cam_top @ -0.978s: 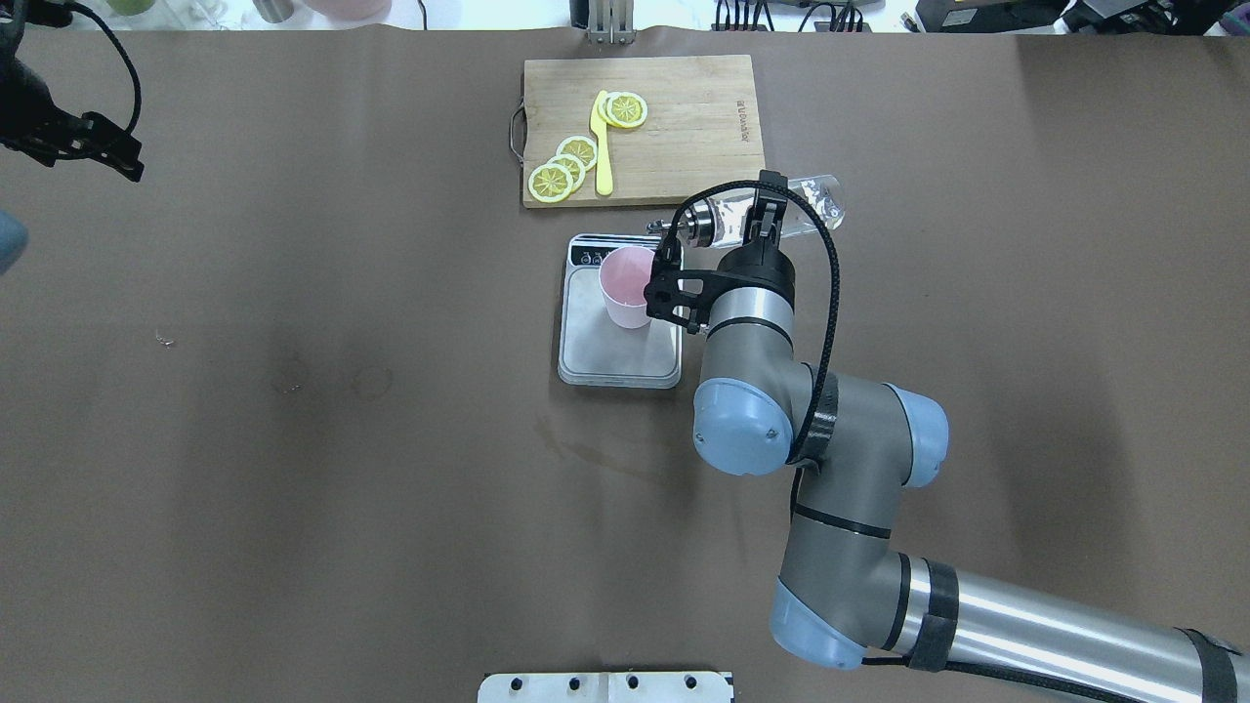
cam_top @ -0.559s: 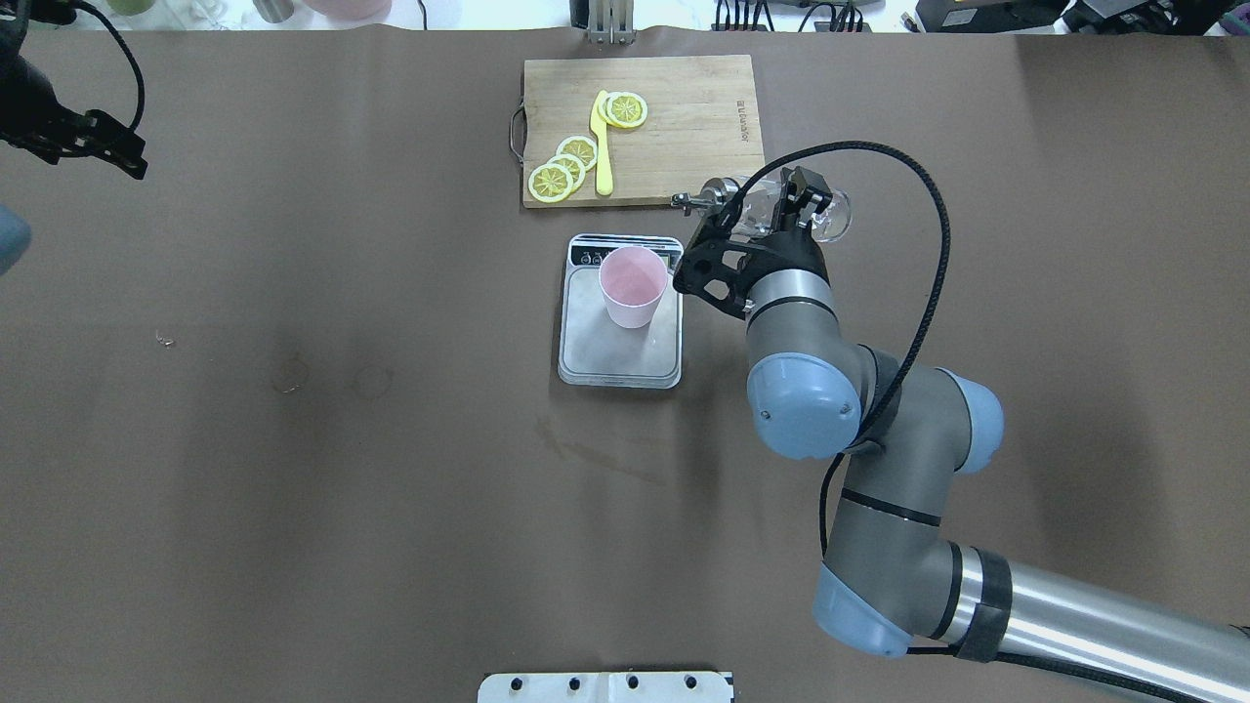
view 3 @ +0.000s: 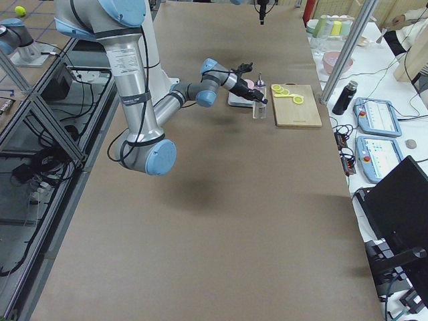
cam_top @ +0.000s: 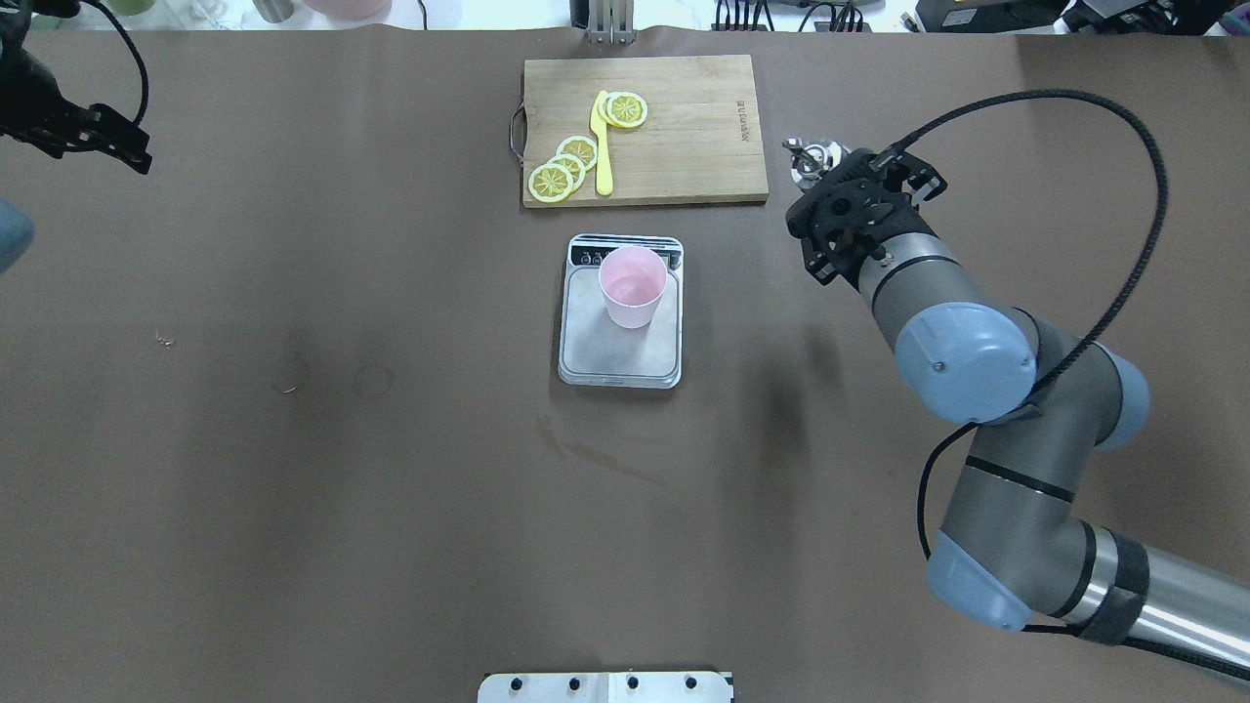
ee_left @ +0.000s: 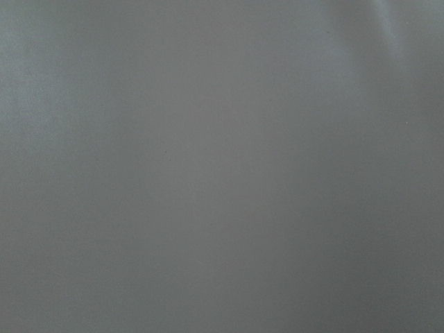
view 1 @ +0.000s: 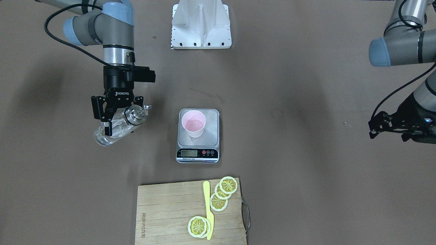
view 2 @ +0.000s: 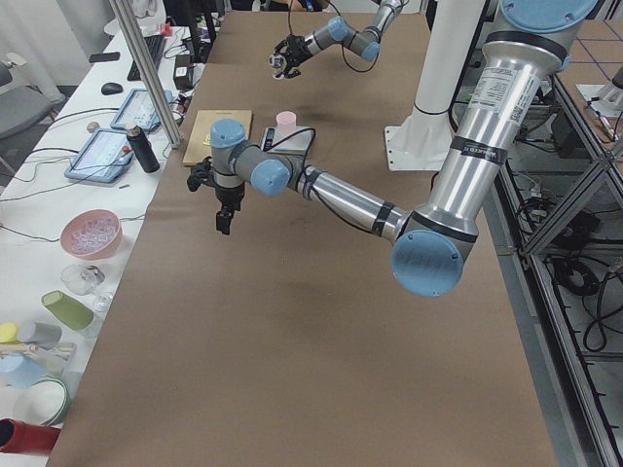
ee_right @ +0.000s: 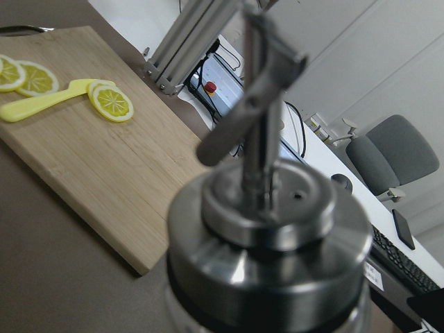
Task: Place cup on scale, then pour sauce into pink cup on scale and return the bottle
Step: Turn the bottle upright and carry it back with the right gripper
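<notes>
Front-facing view: right hand (view 1: 117, 118) clamps the tilted bottle (view 1: 110, 132), apart from cup (view 1: 193, 124) on scale (view 1: 213, 119); likely the return step, needing uprighting, then lowering to the surface (view 1: 289, 177).

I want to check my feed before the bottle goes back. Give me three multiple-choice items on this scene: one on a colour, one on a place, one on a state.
1. The knife on the wooden board is:
A yellow
B red
C white

2. The cup is:
A upright on the board
B upright on the scale
C tipped over beside the scale

3. The bottle is:
A lying loose
B standing on the scale
C held in the right gripper

Answers:
1 A, the knife is plainly yellow against the wood.
2 B, the cup's base sits on the steel platform.
3 C, the gripper is closed round the glass, off to the side of the scale.
</notes>
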`<state>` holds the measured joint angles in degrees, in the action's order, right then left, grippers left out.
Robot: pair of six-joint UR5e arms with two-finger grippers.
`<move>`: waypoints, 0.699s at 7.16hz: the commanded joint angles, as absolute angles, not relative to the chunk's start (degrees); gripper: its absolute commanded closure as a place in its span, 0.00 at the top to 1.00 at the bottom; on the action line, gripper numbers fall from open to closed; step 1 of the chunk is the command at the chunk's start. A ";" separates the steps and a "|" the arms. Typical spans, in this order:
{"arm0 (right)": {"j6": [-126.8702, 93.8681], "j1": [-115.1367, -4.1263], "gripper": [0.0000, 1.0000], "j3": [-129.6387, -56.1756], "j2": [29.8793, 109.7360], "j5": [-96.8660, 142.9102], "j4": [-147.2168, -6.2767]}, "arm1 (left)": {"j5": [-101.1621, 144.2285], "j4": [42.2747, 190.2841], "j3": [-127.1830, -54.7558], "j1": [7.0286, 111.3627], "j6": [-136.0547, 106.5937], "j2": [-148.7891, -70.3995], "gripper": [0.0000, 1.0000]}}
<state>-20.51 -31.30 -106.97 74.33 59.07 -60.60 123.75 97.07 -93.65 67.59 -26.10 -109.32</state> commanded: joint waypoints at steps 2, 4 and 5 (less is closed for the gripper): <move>-35.37 -34.19 0.00 -105.13 84.00 64.42 -39.10 | 123.75 97.03 -93.69 67.59 -26.10 -109.51 0.99; -44.51 -34.45 0.00 -98.04 84.29 64.95 -27.04 | 123.75 97.03 -93.52 67.59 -26.02 -109.51 0.99; -45.52 -35.24 0.00 -96.61 84.29 66.43 -24.98 | 123.75 97.03 -93.52 67.59 -26.02 -109.51 0.99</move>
